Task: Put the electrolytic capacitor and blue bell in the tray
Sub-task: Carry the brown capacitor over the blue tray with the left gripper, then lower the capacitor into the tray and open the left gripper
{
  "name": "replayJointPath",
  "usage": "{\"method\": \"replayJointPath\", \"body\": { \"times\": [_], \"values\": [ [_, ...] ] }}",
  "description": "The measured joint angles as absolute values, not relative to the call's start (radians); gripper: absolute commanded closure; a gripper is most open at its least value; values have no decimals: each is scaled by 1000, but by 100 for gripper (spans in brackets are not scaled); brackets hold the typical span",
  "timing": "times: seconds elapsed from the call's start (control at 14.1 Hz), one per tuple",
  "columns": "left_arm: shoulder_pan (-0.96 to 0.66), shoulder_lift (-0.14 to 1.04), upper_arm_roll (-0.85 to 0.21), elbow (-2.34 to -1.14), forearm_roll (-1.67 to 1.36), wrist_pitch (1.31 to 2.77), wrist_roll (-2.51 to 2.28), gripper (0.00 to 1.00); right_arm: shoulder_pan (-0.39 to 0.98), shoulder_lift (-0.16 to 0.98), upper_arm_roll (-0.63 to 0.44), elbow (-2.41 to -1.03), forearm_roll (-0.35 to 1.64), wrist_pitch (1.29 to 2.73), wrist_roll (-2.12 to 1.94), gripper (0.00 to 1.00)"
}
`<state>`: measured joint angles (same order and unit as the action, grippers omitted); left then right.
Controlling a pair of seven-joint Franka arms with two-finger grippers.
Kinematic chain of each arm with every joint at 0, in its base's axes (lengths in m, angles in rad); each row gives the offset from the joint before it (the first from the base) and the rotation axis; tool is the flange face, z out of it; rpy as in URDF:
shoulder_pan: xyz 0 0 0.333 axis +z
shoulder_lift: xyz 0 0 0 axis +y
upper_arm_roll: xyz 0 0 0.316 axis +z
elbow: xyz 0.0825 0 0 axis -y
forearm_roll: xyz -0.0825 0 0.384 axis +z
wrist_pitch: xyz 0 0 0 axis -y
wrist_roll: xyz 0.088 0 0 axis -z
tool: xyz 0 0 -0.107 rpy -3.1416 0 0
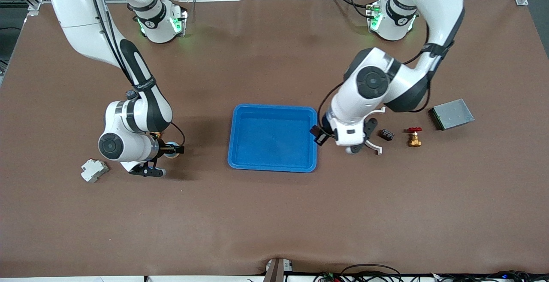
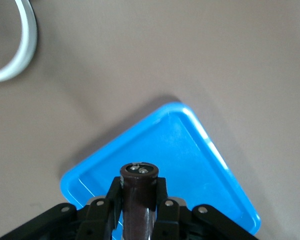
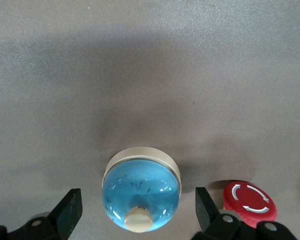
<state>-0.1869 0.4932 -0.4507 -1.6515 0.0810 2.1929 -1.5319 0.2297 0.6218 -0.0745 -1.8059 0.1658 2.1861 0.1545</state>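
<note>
Tray (image 1: 273, 164) mid-table; bell (image 3: 141, 196) toward right arm's end, button (image 3: 249, 200) beside it.

White arrows mark the red push-button (image 3: 249, 199).

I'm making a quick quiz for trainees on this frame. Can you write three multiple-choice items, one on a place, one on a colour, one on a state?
1. What is the left end effector over?
A. the grey box
B. the rim of the tray
C. the brass valve

2. What colour is the dome of the bell between the right end effector's fingers?
A. blue
B. green
C. yellow

3. What state is the left end effector in?
A. open and empty
B. shut on nothing
C. shut on the capacitor

Answers:
1 B, the left wrist view shows the tray's corner beneath it.
2 A, the right wrist view shows a glossy blue dome.
3 C, its fingers clamp the dark cylinder.
</note>
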Motion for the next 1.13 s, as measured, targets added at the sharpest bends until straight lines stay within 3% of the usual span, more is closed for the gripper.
{"method": "replayJointPath", "body": {
  "times": [0.64, 0.99, 1.13],
  "values": [
    [-299, 644, -433, -1623, 162, 2189, -1803, 100, 230, 633, -75, -1806, 166, 2194, 154, 0],
    [-353, 717, -427, -1623, 214, 2189, -1903, 100, 230, 633, -75, -1806, 166, 2195, 153, 36],
    [-362, 732, -426, -1623, 215, 2189, -1908, 82, 230, 632, -75, -1805, 166, 2193, 153, 58]
  ]
}}
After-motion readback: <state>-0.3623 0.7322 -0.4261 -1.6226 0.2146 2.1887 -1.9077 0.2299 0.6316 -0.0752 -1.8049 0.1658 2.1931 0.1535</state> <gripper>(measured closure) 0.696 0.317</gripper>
